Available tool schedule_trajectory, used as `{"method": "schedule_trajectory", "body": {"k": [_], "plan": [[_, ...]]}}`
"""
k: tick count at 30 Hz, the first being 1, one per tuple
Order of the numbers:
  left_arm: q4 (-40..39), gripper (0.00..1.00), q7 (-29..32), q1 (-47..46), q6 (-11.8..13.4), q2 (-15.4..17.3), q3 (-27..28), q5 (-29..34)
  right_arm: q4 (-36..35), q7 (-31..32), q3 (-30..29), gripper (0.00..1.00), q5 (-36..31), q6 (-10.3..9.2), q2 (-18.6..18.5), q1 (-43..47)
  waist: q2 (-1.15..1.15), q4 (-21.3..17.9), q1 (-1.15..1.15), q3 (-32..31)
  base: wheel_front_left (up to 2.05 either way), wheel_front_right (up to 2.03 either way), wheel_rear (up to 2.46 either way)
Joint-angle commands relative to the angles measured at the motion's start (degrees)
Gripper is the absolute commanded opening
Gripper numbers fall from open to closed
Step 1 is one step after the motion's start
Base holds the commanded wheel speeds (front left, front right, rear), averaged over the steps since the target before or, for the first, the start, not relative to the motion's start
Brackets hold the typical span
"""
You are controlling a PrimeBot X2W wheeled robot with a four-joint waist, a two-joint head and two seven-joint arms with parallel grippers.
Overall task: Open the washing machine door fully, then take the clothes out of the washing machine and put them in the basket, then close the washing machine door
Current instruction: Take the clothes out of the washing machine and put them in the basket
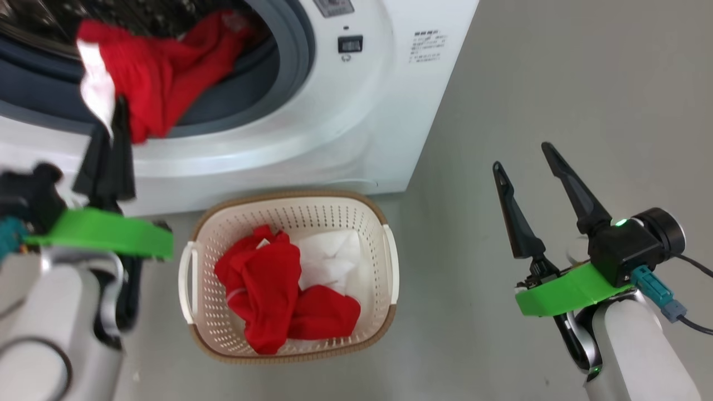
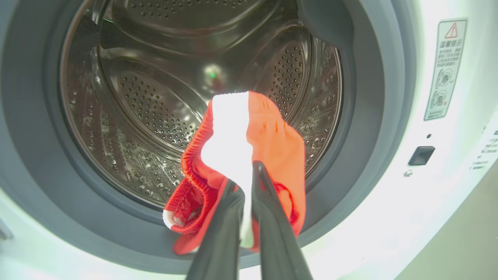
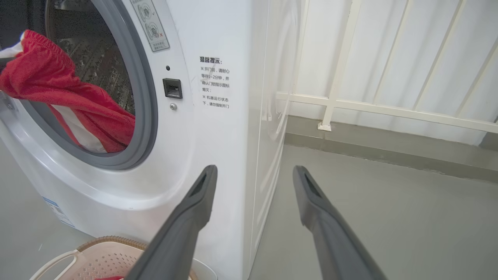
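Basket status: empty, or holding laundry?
Partly filled: red clothes and a white garment lie inside the basket.

The washing machine [image 1: 356,128] is white, its opening uncovered and the steel drum [image 2: 155,116] exposed. A red garment [image 1: 161,72] with a white stripe hangs over the grey gasket [image 2: 369,116], pinched in my left claw [image 2: 246,177]. The basket [image 1: 207,239] sits on the floor just in front of the machine, holding crumpled red pieces [image 1: 267,289] and a white garment [image 1: 328,259].
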Motion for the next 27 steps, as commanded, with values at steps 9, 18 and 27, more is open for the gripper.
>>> {"method": "schedule_trajectory", "body": {"k": [9,18,27], "plan": [[-8.5,0.00,-0.7,10.8,-1.2,-1.8,5.6,3.3,-0.5,-0.4,1.1,1.00,1.0,0.20,0.1,3.0,0.00,0.6,0.00,-6.5,0.00,0.00,0.00],[-13.0,0.00,-0.7,19.2,-0.7,-3.4,6.3,3.5,-0.1,-0.4,1.1,1.00,1.5,0.20,0.1,5.3,0.00,0.4,0.00,-11.0,0.00,0.00,0.00],[-15.2,0.00,1.2,23.9,-0.1,-5.0,5.0,1.7,-0.7,-0.4,1.1,1.00,1.6,0.20,0.1,6.2,0.00,0.1,0.00,-10.9,0.00,0.00,0.00]]}}
